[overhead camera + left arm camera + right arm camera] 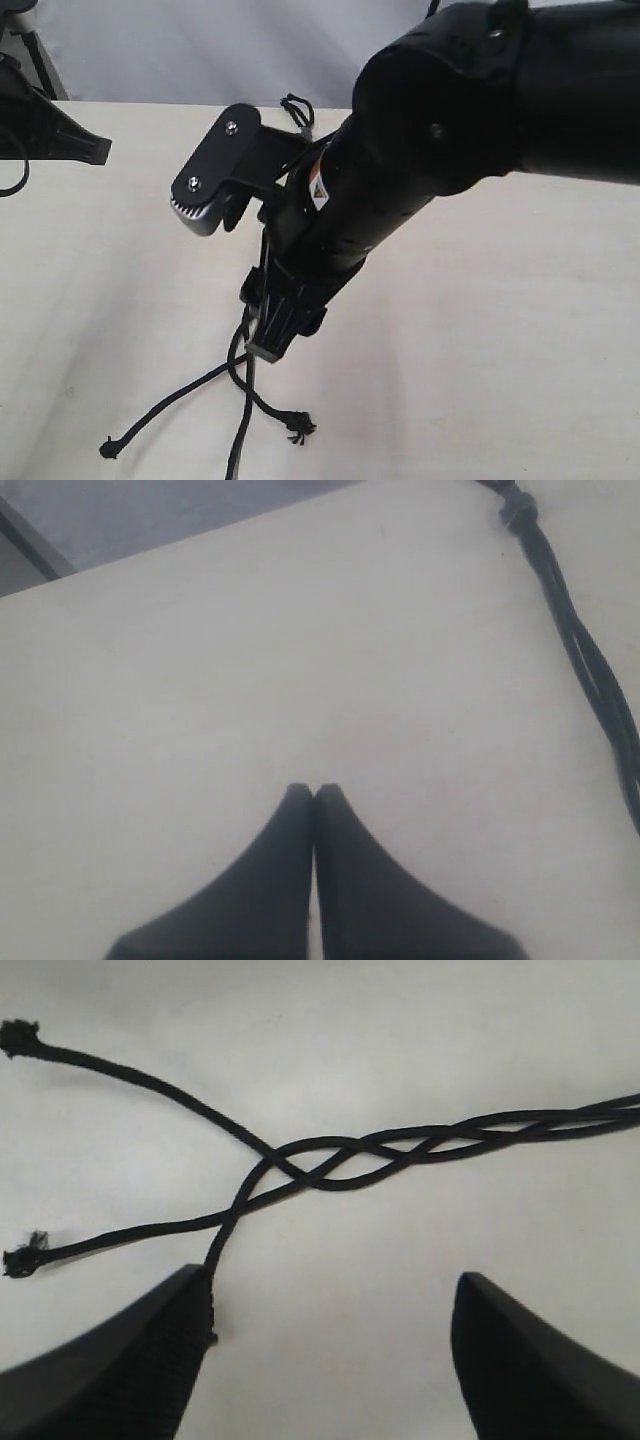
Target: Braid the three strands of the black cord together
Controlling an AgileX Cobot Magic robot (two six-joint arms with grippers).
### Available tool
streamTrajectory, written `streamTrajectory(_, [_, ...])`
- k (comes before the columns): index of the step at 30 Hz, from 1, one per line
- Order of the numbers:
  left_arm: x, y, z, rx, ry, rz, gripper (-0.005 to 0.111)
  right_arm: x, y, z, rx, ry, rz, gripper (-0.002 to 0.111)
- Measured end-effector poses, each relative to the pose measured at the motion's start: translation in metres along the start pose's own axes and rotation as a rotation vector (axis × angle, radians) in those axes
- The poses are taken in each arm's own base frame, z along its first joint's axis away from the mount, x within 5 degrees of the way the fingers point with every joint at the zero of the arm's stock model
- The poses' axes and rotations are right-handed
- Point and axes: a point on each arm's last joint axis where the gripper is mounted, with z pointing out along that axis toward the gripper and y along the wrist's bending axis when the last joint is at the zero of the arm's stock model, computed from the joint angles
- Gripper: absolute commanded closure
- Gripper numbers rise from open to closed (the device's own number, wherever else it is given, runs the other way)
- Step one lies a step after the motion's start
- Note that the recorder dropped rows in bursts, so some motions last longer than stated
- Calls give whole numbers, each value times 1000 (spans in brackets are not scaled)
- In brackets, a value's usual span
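Note:
The black cord [297, 108] lies on the pale table, its small loop at the far end. The three strands [400, 1150] are crossed into a loose braid, then fan out. Two knotted free ends [18, 1035] [20, 1260] lie apart on the table. The third strand [222, 1230] runs down to one finger [150, 1350] of my right gripper [335, 1280] and disappears behind it. The right gripper is open, low over the strands [240, 385], with nothing between its fingers. My left gripper [314, 790] is shut and empty, off to the side of the cord [585, 660].
The right arm [450, 110] reaches across the middle of the exterior view and hides most of the braid. The left arm [60, 135] sits at the table's far left. The table's back edge [200, 542] is near the cord's loop end.

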Motion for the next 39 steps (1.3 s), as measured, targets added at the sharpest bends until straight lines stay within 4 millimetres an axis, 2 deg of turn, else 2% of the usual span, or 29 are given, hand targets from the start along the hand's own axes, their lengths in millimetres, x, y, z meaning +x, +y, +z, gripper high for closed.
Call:
streamTrajectory(3, [0, 0, 0, 0, 0, 0, 107, 0, -4, -13, 41, -27, 42, 54])
streamTrajectory(9, [0, 0, -1, 0, -3, 0, 107, 2, -21, -33, 101, -113, 160, 108])
streamTrajectory(16, [-4, 3, -15, -3, -49, -11, 107, 14, -44, -57, 183, -229, 263, 108])
streamTrajectory(23, [0, 3, -36, 26, -169, -23, 107, 57, -47, -80, 282, -407, 362, 108])
streamTrajectory(27, [3, 3, -55, 50, -284, -27, 107, 89, -39, -101, 351, -546, 410, 108])
streamTrajectory(32, [8, 3, -77, 84, -428, -33, 107, 119, -18, -125, 395, -672, 419, 108])
streamTrajectory(39, [24, 0, -105, 140, -618, -61, 107, 161, 14, -143, 433, -788, 408, 108])
